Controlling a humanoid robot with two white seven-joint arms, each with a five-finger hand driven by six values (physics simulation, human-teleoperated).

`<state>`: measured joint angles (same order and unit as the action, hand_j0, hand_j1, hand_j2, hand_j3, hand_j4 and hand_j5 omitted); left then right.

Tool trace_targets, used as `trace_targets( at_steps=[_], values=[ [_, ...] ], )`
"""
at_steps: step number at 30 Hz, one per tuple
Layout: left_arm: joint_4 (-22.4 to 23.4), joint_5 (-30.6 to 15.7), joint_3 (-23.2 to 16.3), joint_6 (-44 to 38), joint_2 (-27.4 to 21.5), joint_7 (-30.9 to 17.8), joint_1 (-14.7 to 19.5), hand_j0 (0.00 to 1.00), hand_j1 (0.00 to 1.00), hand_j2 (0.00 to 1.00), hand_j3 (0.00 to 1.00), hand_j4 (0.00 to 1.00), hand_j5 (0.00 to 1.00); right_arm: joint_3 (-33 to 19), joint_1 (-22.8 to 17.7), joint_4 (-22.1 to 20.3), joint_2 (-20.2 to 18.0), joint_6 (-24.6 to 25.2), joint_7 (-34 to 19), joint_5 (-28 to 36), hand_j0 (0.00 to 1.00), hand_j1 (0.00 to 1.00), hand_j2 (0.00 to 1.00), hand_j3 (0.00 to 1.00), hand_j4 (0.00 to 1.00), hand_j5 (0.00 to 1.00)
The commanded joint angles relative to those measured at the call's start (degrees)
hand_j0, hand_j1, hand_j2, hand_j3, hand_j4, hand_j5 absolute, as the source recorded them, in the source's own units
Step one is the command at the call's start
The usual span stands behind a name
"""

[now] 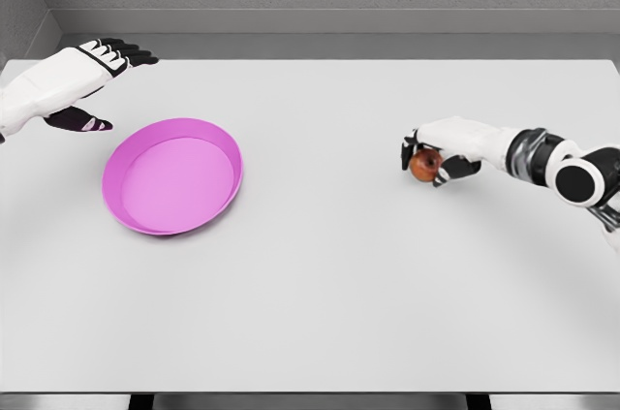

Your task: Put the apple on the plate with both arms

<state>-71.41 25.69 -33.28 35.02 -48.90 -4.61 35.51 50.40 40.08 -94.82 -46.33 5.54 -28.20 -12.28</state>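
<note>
right hand (pixel 438 153) is curled around the apple (pixel 424 166) at the tabletop's (pixel 339 284) right side, fingers closed on it; whether the apple rests on the surface cannot be told. left hand (pixel 89 76) is spread and holds nothing, just beyond the pink plate (pixel 174 175) at left. apple and plate lie well apart.

- Apple (pixel 424 165): red-brown, round, at the table's right, wrapped by the right hand (pixel 438 153).
- Plate (pixel 229 153): pink, round, shallow, empty, lying left.
</note>
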Motion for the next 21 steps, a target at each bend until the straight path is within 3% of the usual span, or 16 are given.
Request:
trace_targets(
  at_steps=[1, 6, 17, 21],
  values=[
    [0.0, -0.4, 0.1, 0.0, -0.1, 0.0, 0.0, 1.00, 1.00, 1.00, 1.00, 1.00, 1.00, 0.0, 0.0, -2.6, 0.3, 0.0, -0.4, 0.1, 0.44, 0.44, 0.44, 0.44, 0.44, 0.44],
    [0.0, -0.4, 0.1, 0.0, -0.1, 0.0, 0.0, 1.00, 1.00, 1.00, 1.00, 1.00, 1.00, -0.1, 0.1, -3.2, 2.6, -2.5, -1.1, 0.2, 0.44, 0.44, 0.44, 0.44, 0.44, 0.44],
    [0.0, -0.2, 0.1, 0.0, -0.1, 0.0, 0.0, 1.00, 1.00, 1.00, 1.00, 1.00, 1.00, 0.3, 1.8, -3.1, 8.7, -2.6, -1.7, 0.2, 0.45, 0.45, 0.45, 0.45, 0.45, 0.45],
    [0.0, -0.2, 0.1, 0.0, -0.1, 0.0, 0.0, 1.00, 1.00, 1.00, 1.00, 1.00, 1.00, 0.6, 1.9, -3.1, 9.1, -2.6, -1.7, 0.2, 0.45, 0.45, 0.45, 0.45, 0.45, 0.45]
  ],
)
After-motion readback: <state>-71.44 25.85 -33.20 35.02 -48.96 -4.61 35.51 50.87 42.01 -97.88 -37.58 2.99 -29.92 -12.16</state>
